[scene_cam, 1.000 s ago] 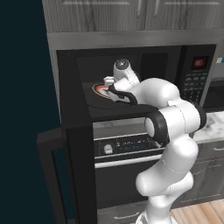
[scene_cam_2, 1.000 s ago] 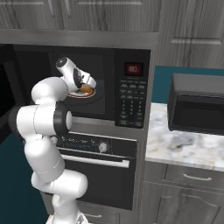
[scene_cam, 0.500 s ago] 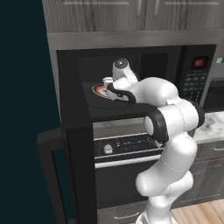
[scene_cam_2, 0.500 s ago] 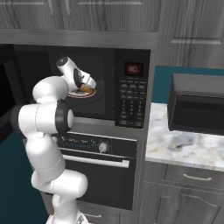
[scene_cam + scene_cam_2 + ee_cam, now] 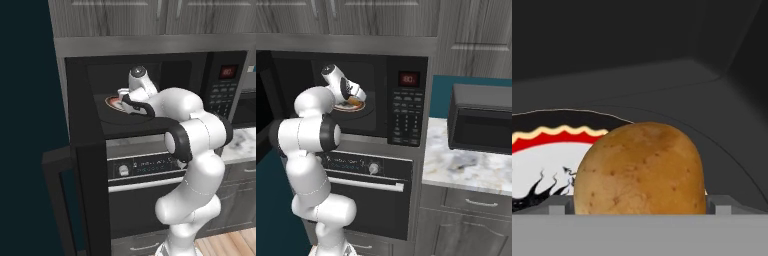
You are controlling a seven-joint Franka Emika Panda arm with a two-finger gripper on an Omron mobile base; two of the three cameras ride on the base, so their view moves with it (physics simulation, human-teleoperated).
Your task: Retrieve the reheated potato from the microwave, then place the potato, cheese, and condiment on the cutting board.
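Note:
The microwave [image 5: 220,92] [image 5: 406,110] stands with its door open, and my arm reaches into its cavity. The golden-brown potato [image 5: 641,170] [image 5: 355,103] sits on a round plate [image 5: 547,150] [image 5: 112,102] with a red, white and black pattern. My gripper [image 5: 639,207] [image 5: 122,99] [image 5: 356,99] is open, with one fingertip low on either side of the potato. I cannot tell whether the fingers touch it. The cheese, the condiment and the cutting board are out of view.
The microwave door [image 5: 82,175] hangs open on the left. Below is a black oven [image 5: 363,167] with knobs and a bar handle. On the right, a marble counter [image 5: 466,167] bears a black boxy appliance [image 5: 481,120]. Grey cabinets hang above.
The hand has shifted only slightly inside the microwave, over the plate. The jaws stay open.

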